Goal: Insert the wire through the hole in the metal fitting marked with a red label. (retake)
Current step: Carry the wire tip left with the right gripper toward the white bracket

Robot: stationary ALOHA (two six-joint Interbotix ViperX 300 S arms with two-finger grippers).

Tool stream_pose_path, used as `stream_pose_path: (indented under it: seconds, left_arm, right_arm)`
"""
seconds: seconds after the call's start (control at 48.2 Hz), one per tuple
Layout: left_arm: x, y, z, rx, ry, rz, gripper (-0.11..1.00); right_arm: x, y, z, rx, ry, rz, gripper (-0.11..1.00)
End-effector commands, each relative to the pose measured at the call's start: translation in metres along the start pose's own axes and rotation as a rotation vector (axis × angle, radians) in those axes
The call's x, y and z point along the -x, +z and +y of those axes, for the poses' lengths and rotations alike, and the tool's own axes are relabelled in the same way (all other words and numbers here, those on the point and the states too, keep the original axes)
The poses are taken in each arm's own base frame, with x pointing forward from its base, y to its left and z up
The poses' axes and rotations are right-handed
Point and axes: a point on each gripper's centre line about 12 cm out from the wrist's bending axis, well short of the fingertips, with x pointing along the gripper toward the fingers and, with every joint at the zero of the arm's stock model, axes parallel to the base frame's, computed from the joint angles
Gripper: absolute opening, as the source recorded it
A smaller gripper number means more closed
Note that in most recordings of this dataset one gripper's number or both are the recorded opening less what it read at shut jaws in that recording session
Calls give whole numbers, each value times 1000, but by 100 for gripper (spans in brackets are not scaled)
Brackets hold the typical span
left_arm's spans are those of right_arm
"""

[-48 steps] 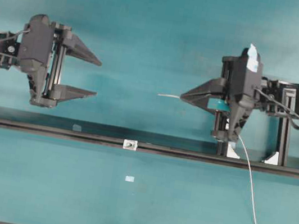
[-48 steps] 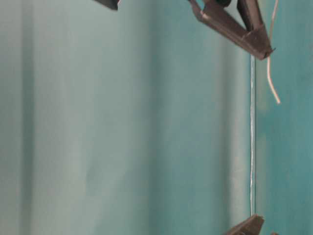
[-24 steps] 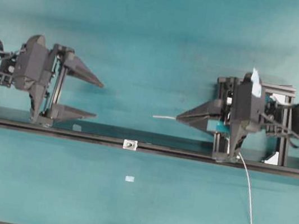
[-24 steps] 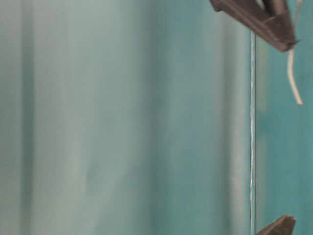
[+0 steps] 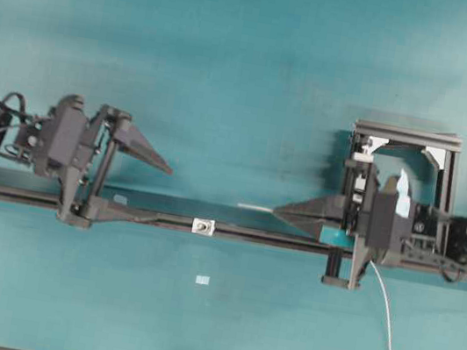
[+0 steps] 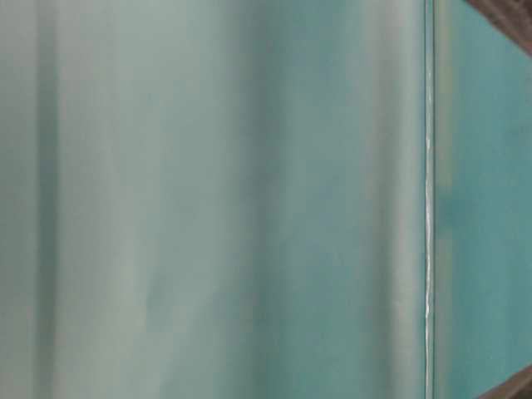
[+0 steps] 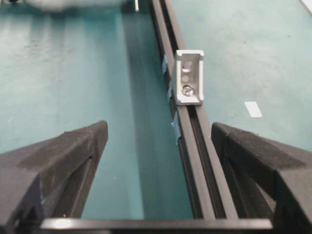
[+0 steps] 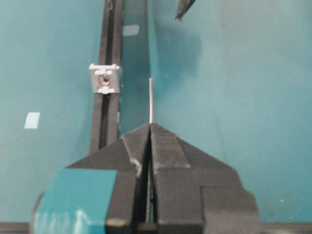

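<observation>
The metal fitting is a small silvery square on the black rail, with a red mark round its hole. My right gripper is shut on the thin wire. A short straight end sticks out towards the left and stops right of the fitting, just behind the rail. In the right wrist view the wire points past the fitting's right side. The rest of the wire trails to the front edge. My left gripper stands open and empty left of the fitting, with the rail between its fingers.
A small pale tag lies on the teal table in front of the rail. A black frame with white corner brackets stands behind my right arm. The table-level view is a teal blur with dark gripper bits at its right corners.
Both arms have come forward to the rail. My right gripper carried the wire end down near the fitting's line. My left gripper now straddles the rail.
</observation>
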Motion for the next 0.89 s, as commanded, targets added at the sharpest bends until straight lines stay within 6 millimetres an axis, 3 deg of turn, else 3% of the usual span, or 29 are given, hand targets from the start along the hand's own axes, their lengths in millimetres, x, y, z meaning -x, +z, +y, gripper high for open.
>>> stream_pose_path:
  seconds: [0.0, 0.332, 0.872]
  left_arm:
    - [-7, 4, -6, 5, -15, -31, 57]
    - [-22, -6, -17, 9, -49, -32, 57]
    - [-26, -5, -18, 10, -49, -40, 57]
  right_arm:
    - [-2, 4, 9, -3, 13, -38, 2]
    - [-18, -13, 27, 29, 32, -33, 2]
    - [-25, -22, 25, 52, 13, -64, 2]
